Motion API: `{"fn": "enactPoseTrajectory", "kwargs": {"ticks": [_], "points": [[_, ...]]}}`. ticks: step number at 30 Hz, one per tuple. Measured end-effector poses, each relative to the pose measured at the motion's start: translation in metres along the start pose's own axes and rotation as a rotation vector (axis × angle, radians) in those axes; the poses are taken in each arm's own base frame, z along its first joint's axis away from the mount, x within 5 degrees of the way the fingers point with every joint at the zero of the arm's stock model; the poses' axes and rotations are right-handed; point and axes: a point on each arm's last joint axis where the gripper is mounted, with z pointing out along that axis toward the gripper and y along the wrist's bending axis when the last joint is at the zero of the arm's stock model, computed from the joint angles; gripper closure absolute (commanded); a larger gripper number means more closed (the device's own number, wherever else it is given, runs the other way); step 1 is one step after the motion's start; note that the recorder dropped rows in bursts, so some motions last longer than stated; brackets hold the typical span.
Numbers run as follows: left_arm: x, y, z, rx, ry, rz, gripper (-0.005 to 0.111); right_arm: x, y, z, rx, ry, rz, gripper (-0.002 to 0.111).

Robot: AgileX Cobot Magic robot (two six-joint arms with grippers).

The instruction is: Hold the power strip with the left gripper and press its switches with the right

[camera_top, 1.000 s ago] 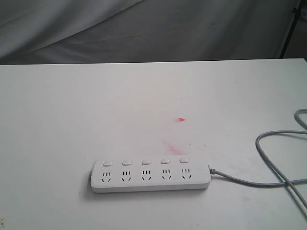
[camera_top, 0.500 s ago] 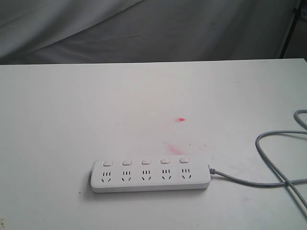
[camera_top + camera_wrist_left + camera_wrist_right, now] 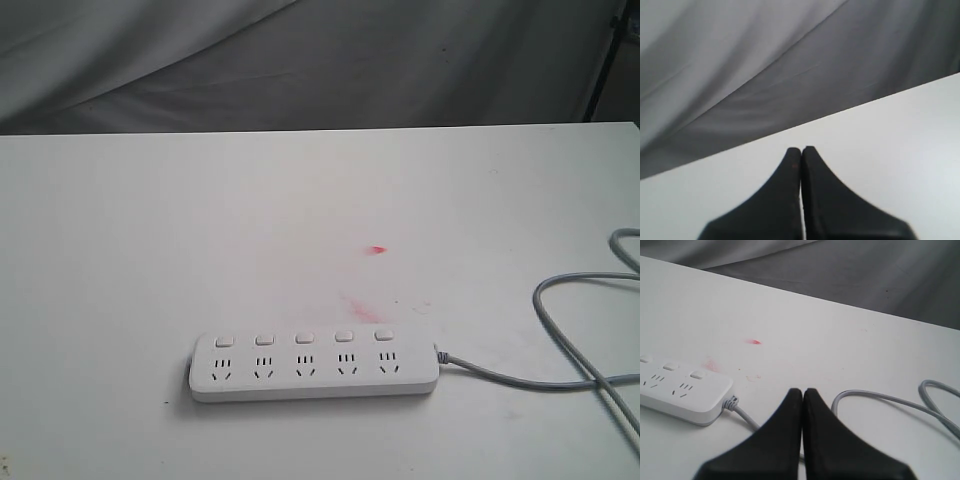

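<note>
Nothing on the table moved since earlier frames. One power strip [image 3: 315, 367] flat on table [image 3: 200, 230], near-centre; five switches [image 3: 304, 338] along far side; one grey cord [image 3: 480, 372] loops right. Left gripper [image 3: 801, 150], right gripper [image 3: 803, 391] pinched together, holding nothing.

Plastic power strip [image 3: 315, 368] — smooth, cloth backdrop [image 3: 350, 70] — creased

Right gripper [image 3: 802, 390] hangs over the white table [image 3: 850, 347], black fingers pressed tight together. One end of the power strip [image 3: 687, 392] lies flat nearby, three switches [image 3: 698, 374] showing, its grey cord [image 3: 880, 399] looping away. Red smear [image 3: 754, 342] just beyond.
</note>
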Motion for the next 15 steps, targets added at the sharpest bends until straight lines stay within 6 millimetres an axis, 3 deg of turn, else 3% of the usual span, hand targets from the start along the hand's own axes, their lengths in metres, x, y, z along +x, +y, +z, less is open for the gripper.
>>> {"fn": "enactPoseTrajectory", "kwargs": {"ticks": [4, 15], "points": [[0.006, -0.006, 0.007, 0.161, -0.067, 0.032, 0.107, 0.000, 0.000, 0.000, 0.000, 0.000, 0.000, 0.108], [0.026, -0.012, 0.019, 0.359, -0.053, 0.016, 0.107, 0.000, 0.000, 0.000, 0.000, 0.000, 0.000, 0.108]]}}
